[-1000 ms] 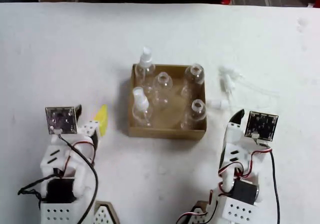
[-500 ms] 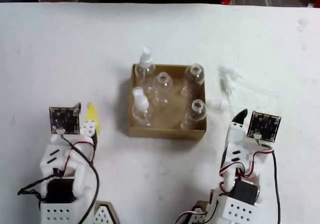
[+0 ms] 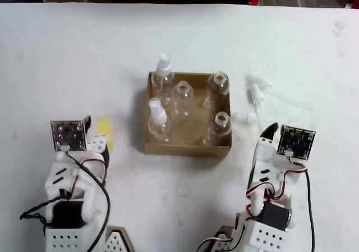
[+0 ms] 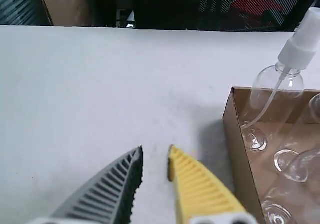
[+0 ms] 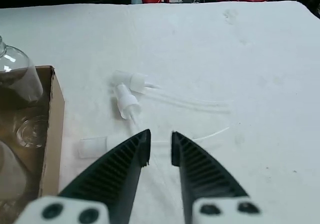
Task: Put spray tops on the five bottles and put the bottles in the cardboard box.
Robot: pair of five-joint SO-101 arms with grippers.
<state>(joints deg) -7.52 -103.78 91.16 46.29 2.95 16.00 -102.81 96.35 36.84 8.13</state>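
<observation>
High view looks down on a white surface (image 3: 67,55) with the cardboard box (image 3: 188,149) standing at its middle. All five bottles stand upright inside the box. Two carry spray tops: one capped bottle (image 3: 162,75) in the far left corner and a second capped bottle (image 3: 157,120) in the near left corner. Three open-necked bottles fill the rest: one (image 3: 182,92) near the middle, one (image 3: 217,86) in the far right corner and one (image 3: 220,123) in the near right corner.

Loose spray tops (image 3: 255,89) lie on the surface just to the right of the box, their thin tubes trailing away from it, and a small white piece (image 3: 244,117) lies close to the box's right wall.

The left tool (image 4: 155,156) sits low over the surface beside the box's left wall, apart from it, its grey and yellow fingers slightly spread and gripping nothing. The right tool (image 5: 160,141) sits near the loose spray tops, just short of them, its black fingers likewise parted by a narrow gap and empty.
</observation>
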